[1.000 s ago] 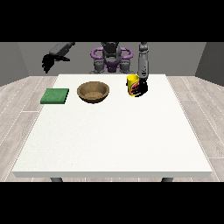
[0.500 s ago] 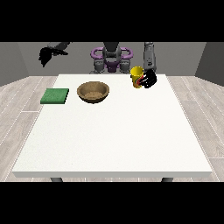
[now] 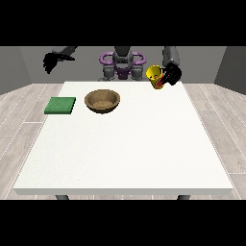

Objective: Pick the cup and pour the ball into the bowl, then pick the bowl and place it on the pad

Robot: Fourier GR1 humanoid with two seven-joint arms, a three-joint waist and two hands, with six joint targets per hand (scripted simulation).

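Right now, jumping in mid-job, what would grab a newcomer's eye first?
The yellow cup, held in the hand at the view's right above the table's far edge, tilted with its mouth toward the camera. Next, the wooden bowl on the white table, with the green pad to its left.

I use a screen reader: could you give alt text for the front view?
The hand at the view's right holds a tilted yellow cup above the white table's far edge. A wooden bowl sits on the table with a green pad beside it, and the other hand hangs raised at the view's left.
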